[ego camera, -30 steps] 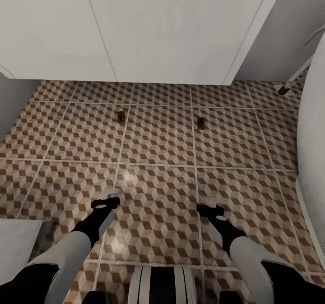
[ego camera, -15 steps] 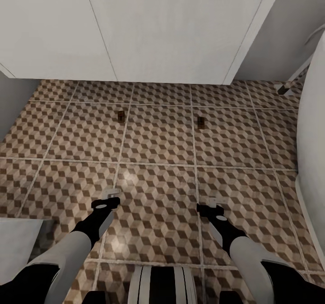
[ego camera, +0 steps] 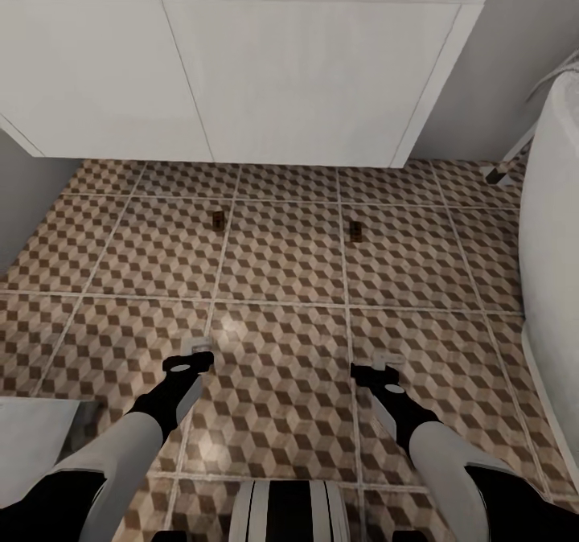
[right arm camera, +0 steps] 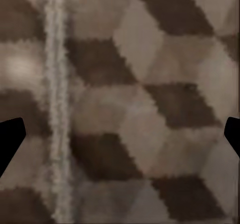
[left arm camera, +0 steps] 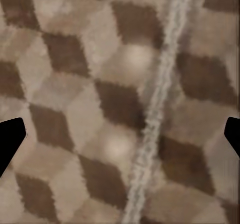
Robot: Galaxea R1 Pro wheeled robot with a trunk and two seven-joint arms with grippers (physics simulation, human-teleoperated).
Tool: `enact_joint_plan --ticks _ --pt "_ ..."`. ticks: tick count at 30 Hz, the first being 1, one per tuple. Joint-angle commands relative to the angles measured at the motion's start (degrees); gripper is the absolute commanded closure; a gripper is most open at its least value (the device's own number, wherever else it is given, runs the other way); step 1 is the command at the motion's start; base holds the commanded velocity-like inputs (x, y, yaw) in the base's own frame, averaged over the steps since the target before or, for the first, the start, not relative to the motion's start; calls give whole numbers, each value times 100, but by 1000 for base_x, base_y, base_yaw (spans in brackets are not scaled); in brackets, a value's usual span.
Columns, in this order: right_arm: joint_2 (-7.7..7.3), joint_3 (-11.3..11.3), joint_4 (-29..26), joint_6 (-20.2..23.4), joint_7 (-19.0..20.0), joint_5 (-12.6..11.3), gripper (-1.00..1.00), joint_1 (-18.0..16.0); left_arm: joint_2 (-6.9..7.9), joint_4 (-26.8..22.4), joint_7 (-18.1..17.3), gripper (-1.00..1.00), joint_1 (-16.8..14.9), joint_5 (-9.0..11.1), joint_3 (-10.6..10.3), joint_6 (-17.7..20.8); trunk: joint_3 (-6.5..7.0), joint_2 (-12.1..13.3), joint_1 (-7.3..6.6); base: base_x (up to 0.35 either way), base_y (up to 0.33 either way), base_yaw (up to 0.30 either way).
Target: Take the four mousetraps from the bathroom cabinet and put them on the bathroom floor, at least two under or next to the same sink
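Two mousetraps lie flat on the bathroom floor [ego camera: 281, 349], a little above the middle of the head view. The left mousetrap [ego camera: 218, 219] sits close to a pale grout line, and the right mousetrap [ego camera: 355, 231] sits just right of another grout line. Each one is a tiny dark brown board with darker bits on top, much smaller than one tile. Each looks a bit longer than it is wide, and the long side runs up and down in the picture, toward the sink [ego camera: 305, 75]; the small parts are too tiny to make out. The two traps are well apart from each other and near the foot of the sink. The sink is a wide white unit with smooth, flat door panels across the top of the picture. The floor is made of big square tiles printed with brown, beige and white cubes, a bit shiny. A round white tub [ego camera: 555, 228] curves down the right edge. The left gripper [ego camera: 191, 356] hangs over the floor at the lower left and the right gripper [ego camera: 379, 367] at the lower right. In both wrist views the dark fingertips [left arm camera: 10, 139] [right arm camera: 10, 139] sit at the far edges, so both jaws are spread wide with nothing between them.
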Motion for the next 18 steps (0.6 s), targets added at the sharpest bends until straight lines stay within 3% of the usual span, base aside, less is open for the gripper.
enact_joint_plan --ticks 1,18 --pt "6 -49 5 -17 -11 59 -100 -3 2 -11 31 -100 1 57 -25 26 20 0 -3 0 0 0" --pt "5 -45 5 1 -66 59 -100 -2 2 -11 25 -100 1 57 -25 26 396 23 -47 0 0 0"
